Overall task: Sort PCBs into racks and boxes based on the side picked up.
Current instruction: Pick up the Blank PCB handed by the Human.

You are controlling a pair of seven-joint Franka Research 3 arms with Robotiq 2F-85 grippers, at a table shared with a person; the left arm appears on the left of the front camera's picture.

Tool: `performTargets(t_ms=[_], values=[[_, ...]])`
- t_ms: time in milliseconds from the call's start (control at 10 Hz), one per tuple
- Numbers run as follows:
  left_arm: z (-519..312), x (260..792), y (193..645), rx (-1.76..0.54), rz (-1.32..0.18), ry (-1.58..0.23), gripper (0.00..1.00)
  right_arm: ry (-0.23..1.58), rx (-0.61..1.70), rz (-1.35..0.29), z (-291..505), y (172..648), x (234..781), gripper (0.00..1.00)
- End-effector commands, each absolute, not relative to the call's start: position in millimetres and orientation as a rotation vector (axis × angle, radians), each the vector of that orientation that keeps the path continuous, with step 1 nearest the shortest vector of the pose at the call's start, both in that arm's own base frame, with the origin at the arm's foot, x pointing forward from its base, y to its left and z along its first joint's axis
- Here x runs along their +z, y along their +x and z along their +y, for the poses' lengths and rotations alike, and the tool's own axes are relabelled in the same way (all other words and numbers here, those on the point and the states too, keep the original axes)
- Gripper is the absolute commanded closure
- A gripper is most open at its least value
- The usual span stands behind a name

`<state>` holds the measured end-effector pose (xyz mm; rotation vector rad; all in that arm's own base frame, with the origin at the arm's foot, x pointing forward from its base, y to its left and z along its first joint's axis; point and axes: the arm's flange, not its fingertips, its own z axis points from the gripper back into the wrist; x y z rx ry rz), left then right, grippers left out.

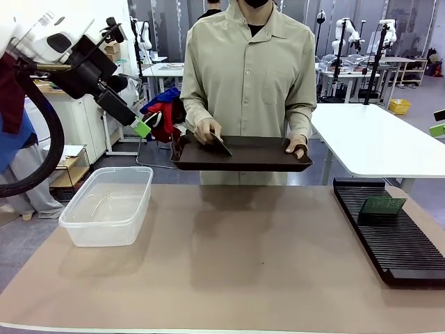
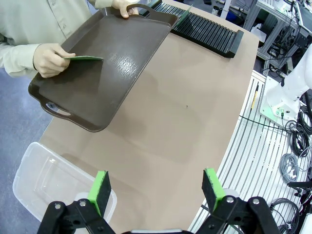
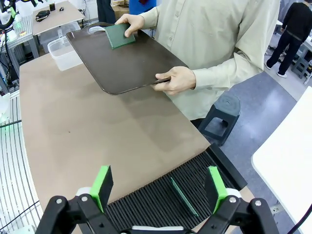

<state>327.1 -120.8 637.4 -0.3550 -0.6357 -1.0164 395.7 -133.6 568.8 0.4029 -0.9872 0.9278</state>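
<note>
The left end effector [image 2: 156, 187] and right end effector [image 3: 158, 187] hang open, empty — one board [image 1: 382, 204] stands in the rack [image 1: 407, 243], while the other board [image 3: 119, 35], propped by a hand [image 3: 130, 22] on the held-up tray [image 3: 126, 63], could slip when gripped — that tray may give way.

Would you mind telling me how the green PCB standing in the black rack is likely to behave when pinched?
The PCB stands on edge in a rack slot without sagging, so it is probably stiff. It looks thin, so likely light. Held only along its bottom edge, it might tilt or jam if pulled askew.
</note>
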Motion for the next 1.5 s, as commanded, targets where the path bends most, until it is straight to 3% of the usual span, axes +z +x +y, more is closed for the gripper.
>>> performTargets(t_ms=[0, 1400], values=[[-120.9, 636.1, 326.6, -1.020, -0.644, -0.349, 0.00, 0.411, 0.930, -0.985, -133.2, 395.0, 568.5, 0.00], [-120.9, 636.1, 326.6, -1.020, -0.644, -0.349, 0.00, 0.411, 0.930, -0.985, -133.2, 395.0, 568.5, 0.00]])
